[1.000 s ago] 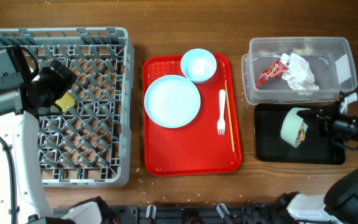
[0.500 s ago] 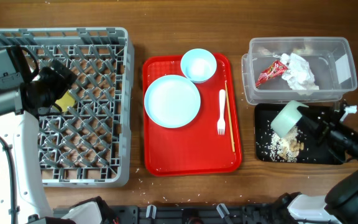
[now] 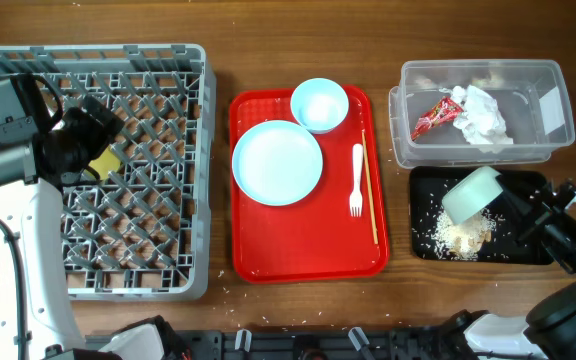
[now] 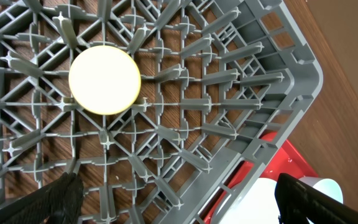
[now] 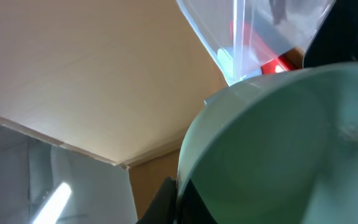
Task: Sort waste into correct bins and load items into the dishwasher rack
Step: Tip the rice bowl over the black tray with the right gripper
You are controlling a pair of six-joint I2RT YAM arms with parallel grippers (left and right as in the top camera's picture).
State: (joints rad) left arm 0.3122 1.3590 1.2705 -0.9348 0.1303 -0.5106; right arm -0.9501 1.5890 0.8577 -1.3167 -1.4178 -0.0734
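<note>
Pale blue-green bowl, seemingly light and slick, tilts over black tray, rim pinched by right gripper; left gripper wide, empty.

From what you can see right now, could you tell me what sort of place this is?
Probably a staged cafeteria dish-return table: a grey dishwasher rack, a red tray with plate and fork, a clear tub holding a wrapper, and the right gripper holding a bowl tilted over a black tray.
</note>
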